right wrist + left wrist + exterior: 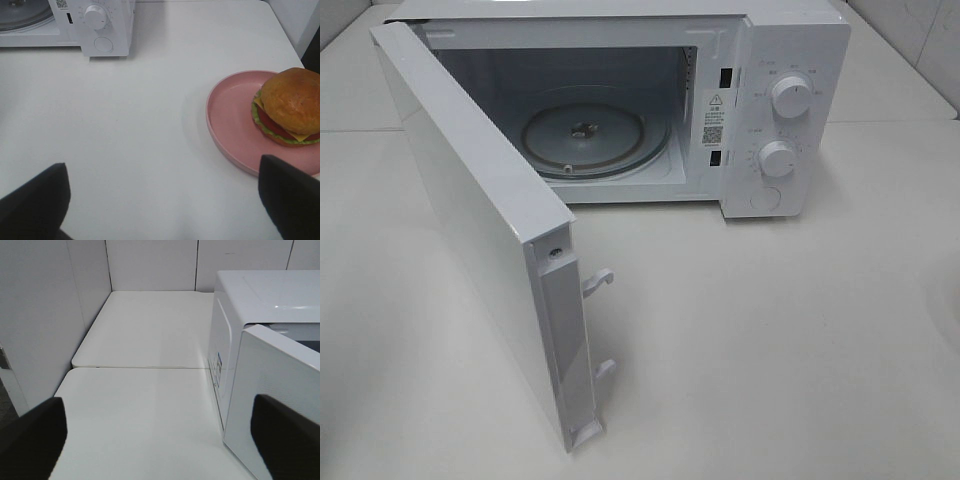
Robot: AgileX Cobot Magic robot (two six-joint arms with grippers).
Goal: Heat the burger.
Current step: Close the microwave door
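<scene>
The burger [289, 106], with a brown domed bun, lettuce, tomato and cheese, sits on a pink plate [232, 122] in the right wrist view; neither shows in the high view. My right gripper [162, 200] is open over bare table, short of the plate, nothing between its fingers [35, 200]. The white microwave [620, 100] stands at the back with its door [480, 220] swung wide open and the glass turntable [585, 135] bare. My left gripper [160, 437] is open, held beside the door's outer face, gripping nothing. Neither gripper appears in the high view.
The open microwave door juts far out over the table toward the front left. Two knobs [790, 97] and a button are on the microwave's right panel. White walls [40, 315] close in on the left side.
</scene>
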